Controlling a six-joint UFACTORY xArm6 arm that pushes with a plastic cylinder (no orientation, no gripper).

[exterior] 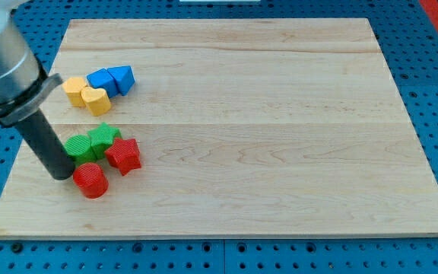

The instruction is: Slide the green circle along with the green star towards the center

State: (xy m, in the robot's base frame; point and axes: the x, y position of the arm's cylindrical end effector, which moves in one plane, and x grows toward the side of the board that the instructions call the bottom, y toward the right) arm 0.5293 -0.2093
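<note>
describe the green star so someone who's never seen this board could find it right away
On the wooden board, look at the cluster near the view's left edge, below the yellow and blue blocks. The green star sits between the green circle and the red star: the only pointed green block.

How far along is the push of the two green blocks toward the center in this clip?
Nothing looks done: the green circle and green star sit near the board's left edge, far from its center. In hand: my tip is just left of and below the green circle, close to the red circle. Left: the whole slide rightward, with the red star in the way.
</note>
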